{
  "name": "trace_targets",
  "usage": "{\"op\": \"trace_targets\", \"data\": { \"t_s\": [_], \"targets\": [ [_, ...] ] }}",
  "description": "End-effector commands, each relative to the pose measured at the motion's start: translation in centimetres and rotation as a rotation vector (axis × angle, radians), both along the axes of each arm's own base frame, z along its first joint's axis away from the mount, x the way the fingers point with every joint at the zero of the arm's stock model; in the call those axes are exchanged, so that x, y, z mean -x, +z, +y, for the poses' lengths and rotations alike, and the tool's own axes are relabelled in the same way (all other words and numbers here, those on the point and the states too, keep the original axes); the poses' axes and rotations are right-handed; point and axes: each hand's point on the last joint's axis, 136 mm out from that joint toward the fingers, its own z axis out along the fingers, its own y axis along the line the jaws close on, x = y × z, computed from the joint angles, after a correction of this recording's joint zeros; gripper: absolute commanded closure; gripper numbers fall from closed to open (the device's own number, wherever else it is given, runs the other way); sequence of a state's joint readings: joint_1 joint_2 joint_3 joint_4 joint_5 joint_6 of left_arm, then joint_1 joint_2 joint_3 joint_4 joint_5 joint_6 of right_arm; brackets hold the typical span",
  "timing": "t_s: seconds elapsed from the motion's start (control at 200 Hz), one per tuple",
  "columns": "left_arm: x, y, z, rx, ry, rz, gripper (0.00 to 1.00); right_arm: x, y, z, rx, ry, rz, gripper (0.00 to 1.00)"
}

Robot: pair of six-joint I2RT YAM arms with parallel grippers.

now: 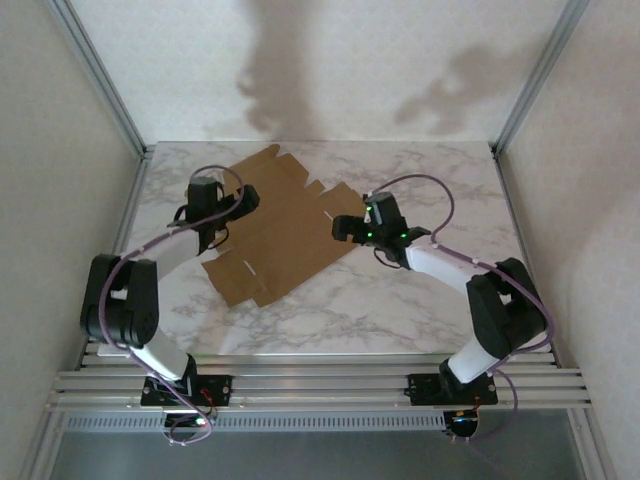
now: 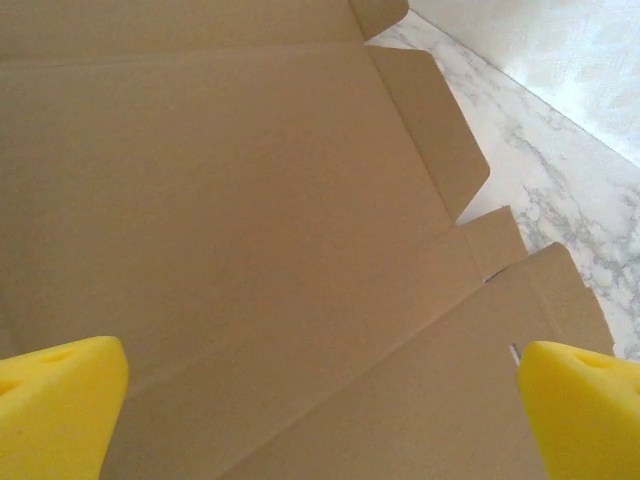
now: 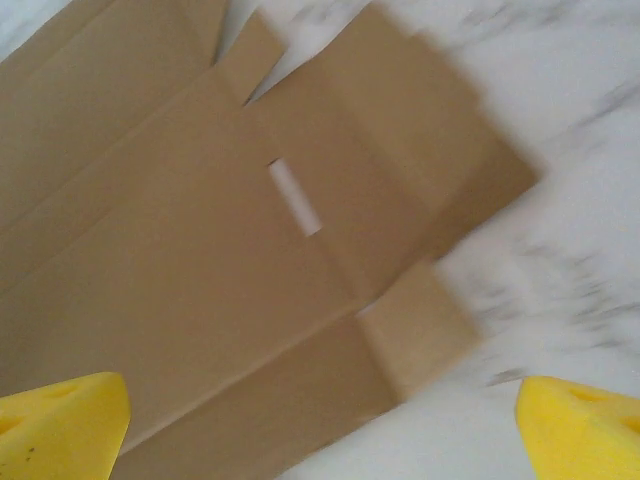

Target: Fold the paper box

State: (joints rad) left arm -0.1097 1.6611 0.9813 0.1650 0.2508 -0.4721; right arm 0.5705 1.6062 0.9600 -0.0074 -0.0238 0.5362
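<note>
**First fold ahead:** A paper box [image 1: 280,235], here a flat die-cut sheet of plain brown card, lies unfolded near the middle of the marble desk [image 1: 420,300], set at an angle between two robot arms. The left claw [image 1: 243,205] hovers over the sheet's left side and the right claw [image 1: 343,228] over its right edge. Both stand wide open and grip nothing. In the left wrist view the yellow fingertips [image 2: 60,400] are spread above bare card. In the blurred right wrist view the yellow fingertips [image 3: 580,420] straddle the sheet's border and the marble.

No panel appears raised, so the job looks to be at its very start, with the first crease yet to be made. Doing it well likely means one claw pinning the broad central panel while the other slips a finger under an outer flap [image 2: 430,130] and lifts it along the scored line, not across it. Card this thin would probably buckle off the crease, and the loose sheet could skate on the smooth stone if pushed from one side alone. The narrow slot [image 3: 296,197] and the small tab [image 2: 492,240] are best left uncrushed for the final locking.
</note>
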Motion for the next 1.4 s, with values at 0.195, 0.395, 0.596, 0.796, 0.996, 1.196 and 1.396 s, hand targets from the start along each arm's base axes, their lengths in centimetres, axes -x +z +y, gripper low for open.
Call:
{"op": "trace_targets", "data": {
  "t_s": [0.195, 0.395, 0.596, 0.796, 0.996, 1.196, 1.396],
  "targets": [
    [-4.1, -2.9, -1.8, 0.043, -0.074, 0.146, 0.01, 2.6, -2.4, 8.5, -0.139, -0.006, 0.226, 0.01],
    [-6.5, -5.3, -0.8, 0.017, -0.079, 0.242, 0.01, 5.3, -3.5, 14.7, -0.109, 0.069, 0.276, 0.01],
    [-7.2, -7.1, -0.3, 0.015, -0.078, 0.316, 0.01, 7.1, -4.0, 18.1, -0.065, 0.089, 0.285, 0.01],
    [-7.3, -8.2, 0.6, -0.012, -0.043, 0.39, 0.01, 8.5, -4.6, 19.6, -0.066, 0.116, 0.313, 0.01],
    [-6.9, -9.7, 1.0, -0.028, -0.023, 0.445, 0.01, 9.8, -5.7, 19.7, -0.051, 0.115, 0.356, 0.01],
    [-5.7, -10.2, 0.8, -0.026, -0.033, 0.469, 0.01, 10.3, -7.1, 17.9, -0.02, 0.077, 0.383, 0.01],
    [-2.2, -10.5, 0.0, 0.01, -0.047, 0.485, 0.01, 9.1, -8.5, 13.9, -0.039, -0.016, 0.422, 0.01]
  ]
}}
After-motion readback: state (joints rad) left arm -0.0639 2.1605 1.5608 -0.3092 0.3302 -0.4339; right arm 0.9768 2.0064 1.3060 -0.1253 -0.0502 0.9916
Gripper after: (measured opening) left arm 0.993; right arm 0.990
